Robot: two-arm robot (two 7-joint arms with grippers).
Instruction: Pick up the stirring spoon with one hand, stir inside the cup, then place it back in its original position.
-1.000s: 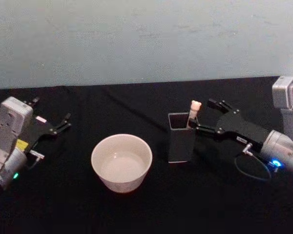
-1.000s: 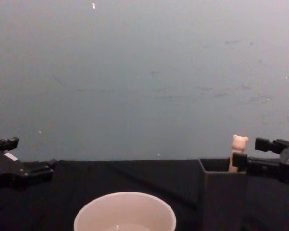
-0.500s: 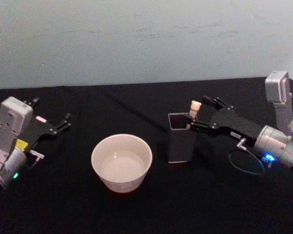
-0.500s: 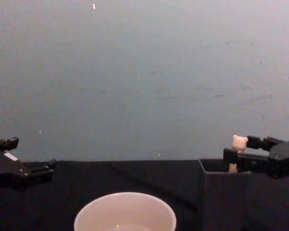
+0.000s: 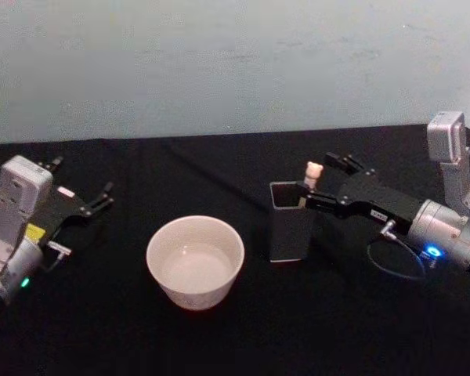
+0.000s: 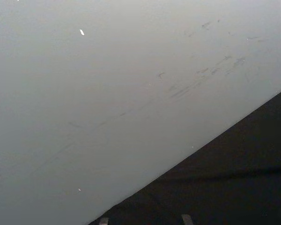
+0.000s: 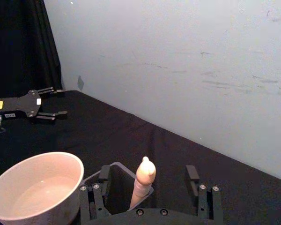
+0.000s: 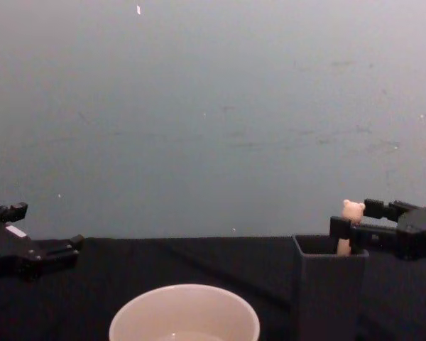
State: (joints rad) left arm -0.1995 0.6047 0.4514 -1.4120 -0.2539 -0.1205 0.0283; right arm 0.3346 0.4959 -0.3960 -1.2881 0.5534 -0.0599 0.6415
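Head view: the spoon (image 5: pixel 313 172) stands in the dark holder (image 5: pixel 290 231), to the right of the cup (image 5: pixel 194 258) on the black counter (image 5: pixel 243 337). The right gripper (image 5: pixel 316 182) brackets the handle with its fingers apart. The left gripper (image 5: pixel 84 178), also apart, is parked far left.

Left wrist view: wall (image 6: pixel 107 84) and counter.

Right wrist view: the handle stands between the spread fingers (image 7: pixel 104 172), with a gap on either side.

Chest view: the spoon (image 8: pixel 353 212) pokes above the holder (image 8: pixel 326 284).

Nothing looks lifted yet, so gripping, stirring and returning all remain. There is one spoon, one cup, one holder and two grippers.
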